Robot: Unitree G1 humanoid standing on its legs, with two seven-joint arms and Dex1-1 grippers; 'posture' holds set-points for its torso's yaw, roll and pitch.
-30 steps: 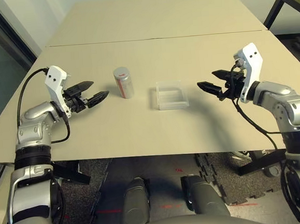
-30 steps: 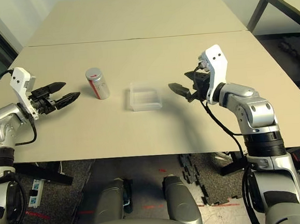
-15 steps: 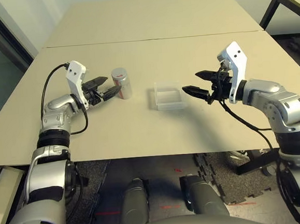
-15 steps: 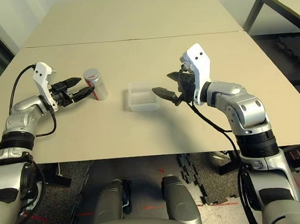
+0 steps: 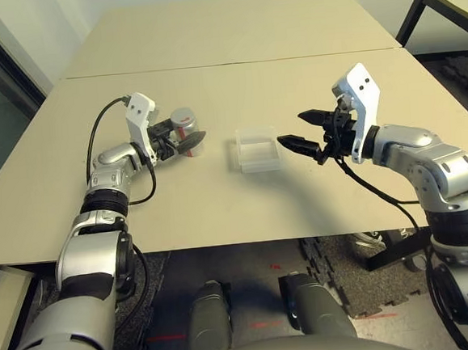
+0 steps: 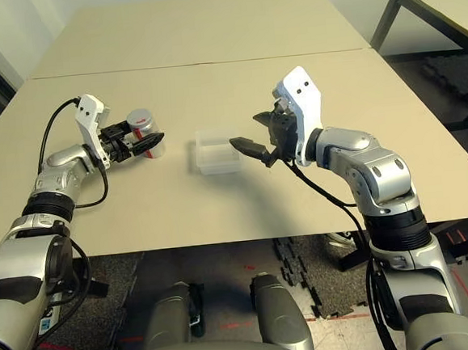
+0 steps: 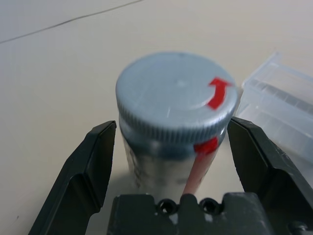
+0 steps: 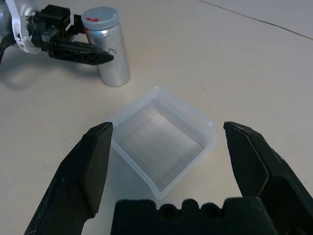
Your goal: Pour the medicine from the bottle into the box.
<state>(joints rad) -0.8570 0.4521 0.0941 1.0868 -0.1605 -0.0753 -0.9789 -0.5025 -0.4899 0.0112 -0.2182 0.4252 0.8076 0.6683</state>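
Step in hand, as judged: approach and grasp of the bottle (image 5: 186, 130), cap (image 7: 177, 91) not yet off, nothing poured.

Bottle upright on the table (image 5: 220, 200), left of centre, grey cap on, red arrow on the cap, red and white label on the side. Left gripper (image 7: 172, 161) level at the bottle, fingers (image 7: 85, 171) spread apart, one on each side of the body just under the cap. Narrow gaps visible on both sides in the left wrist view; no clamping yet, no clear contact.

Box (image 5: 257, 148) to the right of the bottle, near but apart from it, resting flat, clear plastic, open top, nothing visible inside. Right gripper (image 8: 176, 166) just right of the box, pointing left toward it, fingers spread wide and holding nothing, raised a little above the table.

Medicine not visible; presumably inside the capped bottle.

Next move, as judged: closing of the left fingers squarely on the bottle body, below the cap, to leave the cap free. Then removal of the cap, likely by the right gripper, before any tilt over the box. Risk noted: bottle tall and narrow, liable to tip if one finger lands first. Box light, liable to slide if knocked.
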